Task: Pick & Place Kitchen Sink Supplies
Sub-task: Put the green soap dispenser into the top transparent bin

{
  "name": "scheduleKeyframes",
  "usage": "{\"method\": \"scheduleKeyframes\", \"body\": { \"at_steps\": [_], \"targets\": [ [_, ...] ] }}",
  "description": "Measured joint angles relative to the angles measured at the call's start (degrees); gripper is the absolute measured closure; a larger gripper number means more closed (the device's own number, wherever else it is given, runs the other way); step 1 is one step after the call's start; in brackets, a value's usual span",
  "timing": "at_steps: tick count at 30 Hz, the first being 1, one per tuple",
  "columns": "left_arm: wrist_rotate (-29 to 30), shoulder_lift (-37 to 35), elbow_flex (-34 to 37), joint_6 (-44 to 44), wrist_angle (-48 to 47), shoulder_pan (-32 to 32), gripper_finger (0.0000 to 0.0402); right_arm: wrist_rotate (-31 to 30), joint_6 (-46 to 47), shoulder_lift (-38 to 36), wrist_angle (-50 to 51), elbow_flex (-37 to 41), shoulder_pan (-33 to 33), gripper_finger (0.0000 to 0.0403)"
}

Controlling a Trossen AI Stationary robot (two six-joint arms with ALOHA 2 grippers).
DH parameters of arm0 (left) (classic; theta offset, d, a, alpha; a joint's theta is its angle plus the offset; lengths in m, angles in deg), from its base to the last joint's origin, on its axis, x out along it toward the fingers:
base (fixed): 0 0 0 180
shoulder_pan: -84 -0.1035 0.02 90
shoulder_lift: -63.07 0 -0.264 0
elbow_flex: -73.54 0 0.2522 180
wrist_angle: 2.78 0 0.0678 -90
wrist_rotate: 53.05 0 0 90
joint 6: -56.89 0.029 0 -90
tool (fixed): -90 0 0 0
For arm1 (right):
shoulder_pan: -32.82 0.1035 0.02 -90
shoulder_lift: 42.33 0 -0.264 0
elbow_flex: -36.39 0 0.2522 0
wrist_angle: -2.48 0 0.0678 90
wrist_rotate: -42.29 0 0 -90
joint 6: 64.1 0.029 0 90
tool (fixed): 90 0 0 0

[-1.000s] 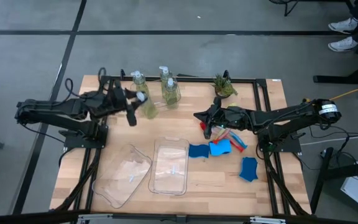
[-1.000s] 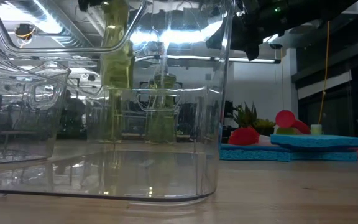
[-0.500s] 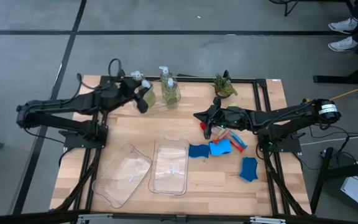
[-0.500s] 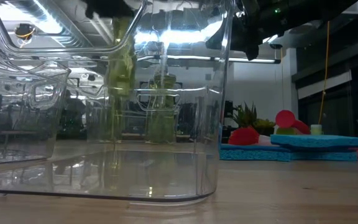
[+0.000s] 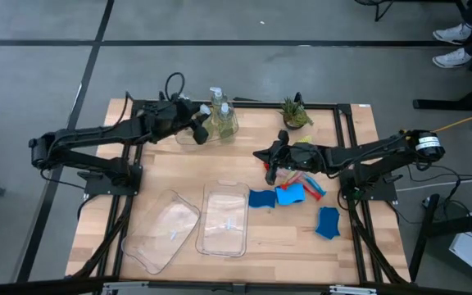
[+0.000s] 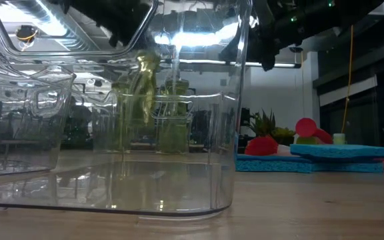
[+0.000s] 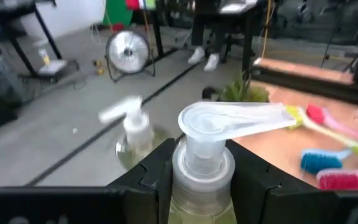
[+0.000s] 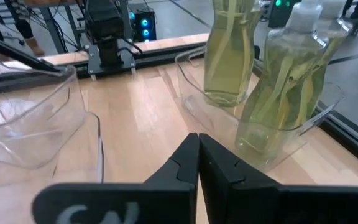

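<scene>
left end effector (image 7: 194,171) grips pump bottle (image 7: 201,155) | right end effector (image 8: 197,155) closed, empty

A lab or workshop (grey floor, floor fan (image 7: 128,54), equipment racks).

Yellow-green liquid is seen in the four clear pump bottles (image 5: 224,121), whose pump heads (image 7: 229,119) are translucent white. The sponge pieces (image 5: 289,194) are coloured bright blue. Red, blue and yellow-green heads are shown on the brushes (image 7: 328,152), with pink, light blue and pale yellow-green handles. The potted plant (image 5: 295,112) is green. The table (image 5: 244,164) is surfaced in light wood with a faint plank grain and framed in black. The trays (image 5: 224,217) are colourless and clear. Both arms and each hand (image 8: 197,163) are finished in black. The floor is grey.
</scene>
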Motion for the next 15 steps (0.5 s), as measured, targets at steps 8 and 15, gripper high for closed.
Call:
{"method": "scheduleKeyframes", "body": {
  "at_steps": [8, 15],
  "targets": [
    [-1.7, -0.6, 6.2, -3.5, 4.7, -2.3, 0.0290, 0.0, 0.1, 1.4, -0.4, 0.0, 0.0, 0.0392],
    [-1.9, -0.6, 10.6, -6.0, 7.5, -3.3, 0.0290, 0.0, 0.1, 1.4, -0.5, 0.0, 0.0, 0.0392]
  ]
}}
